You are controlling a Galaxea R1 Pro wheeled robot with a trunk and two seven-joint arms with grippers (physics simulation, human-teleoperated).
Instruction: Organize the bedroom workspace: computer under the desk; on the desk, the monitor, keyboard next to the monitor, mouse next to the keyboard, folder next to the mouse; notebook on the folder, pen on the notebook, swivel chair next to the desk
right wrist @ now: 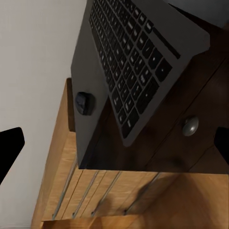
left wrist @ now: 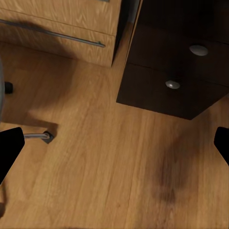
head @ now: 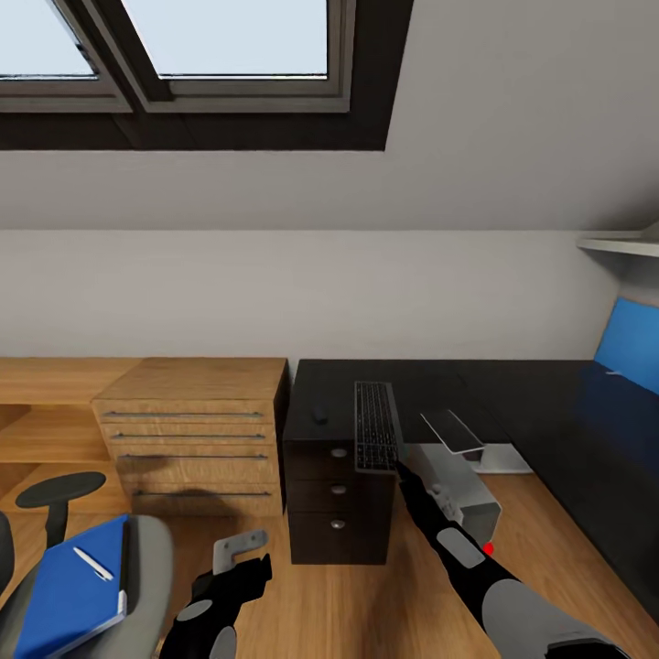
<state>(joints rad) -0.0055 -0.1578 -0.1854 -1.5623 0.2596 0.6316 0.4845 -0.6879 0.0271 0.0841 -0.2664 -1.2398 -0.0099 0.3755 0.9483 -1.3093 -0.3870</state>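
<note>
The keyboard (head: 375,426) lies on the black desk (head: 513,394), its near end jutting past the front edge. The small black mouse (head: 319,414) sits to its left. My right gripper (head: 400,469) hovers open at that jutting end; the right wrist view shows the keyboard (right wrist: 129,62) and mouse (right wrist: 83,102) just ahead of it (right wrist: 114,145). The grey computer (head: 467,499) stands under the desk. At lower left, the swivel chair (head: 151,558) carries the blue folder (head: 64,599) with the white pen (head: 92,563) on top. My left gripper (head: 243,554) hangs open over the floor. I cannot make out the monitor or notebook.
The desk's black three-drawer unit (head: 334,499) stands under the keyboard, with a light wood drawer cabinet (head: 192,430) to its left. A chrome chair leg (left wrist: 38,137) lies on the plank floor (left wrist: 109,167) below my left gripper. A blue back panel (head: 631,352) rises at the far right.
</note>
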